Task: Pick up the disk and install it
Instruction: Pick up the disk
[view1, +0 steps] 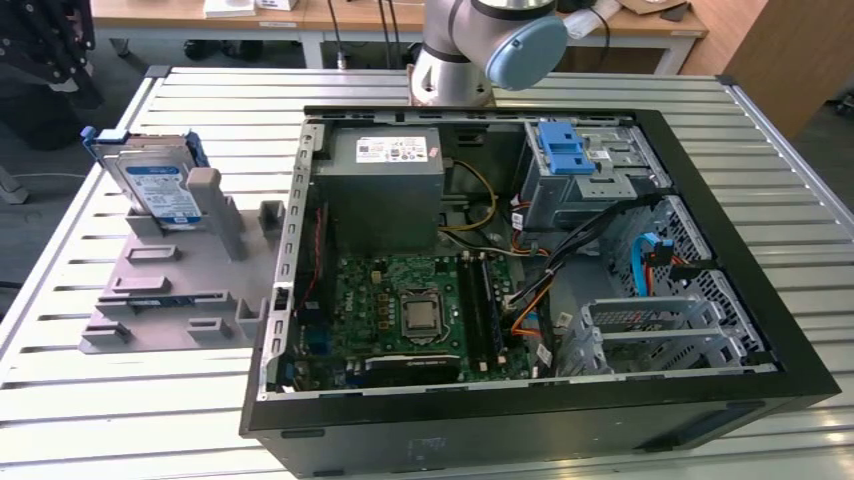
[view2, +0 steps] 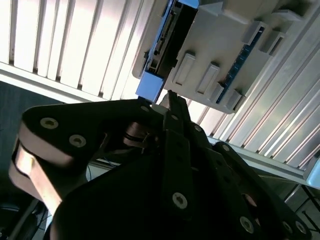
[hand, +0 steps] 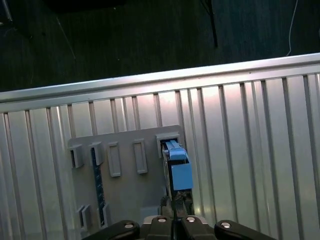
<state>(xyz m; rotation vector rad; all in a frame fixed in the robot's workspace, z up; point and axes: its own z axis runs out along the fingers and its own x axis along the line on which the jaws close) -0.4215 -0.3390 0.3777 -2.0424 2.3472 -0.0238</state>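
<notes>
You can see the disk (view1: 158, 188) standing upright in the grey holder (view1: 180, 290) on the worktop (view1: 120, 410), upper left of the exterior view, while your gripper (hand: 176, 204) is clenched on nothing.

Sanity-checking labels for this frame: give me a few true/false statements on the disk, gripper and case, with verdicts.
1. The disk stands on edge in the grey holder on the table. True.
2. The disk sits inside the computer case. False: it is in the holder, to the exterior view's left of the case.
3. The gripper is wide open. False: in the second wrist view it is shut, gripping nothing, its tips pointing toward the disk.
4. The case is open, with the motherboard showing. True.
</notes>
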